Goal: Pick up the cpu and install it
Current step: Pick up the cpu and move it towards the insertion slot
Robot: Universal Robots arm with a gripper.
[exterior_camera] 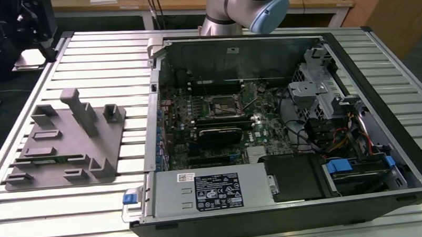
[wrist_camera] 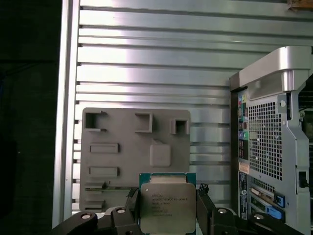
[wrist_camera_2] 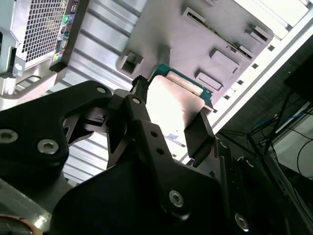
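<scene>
I have the cpu (wrist_camera: 167, 208) pinched by its edges in the claw (wrist_camera: 167, 196), metal top facing the first wrist view's camera. By its size against the grey fixture plate (wrist_camera: 127, 147) below, I judge it lifted clear of the slatted counter (wrist_camera: 146, 63). So the pick is done and the carry is in hand. The open computer case (exterior_camera: 281, 121) stands beside the plate, its socket (exterior_camera: 223, 106) unfilled. Seating there calls for a square, level chip and gentle contact.
</scene>
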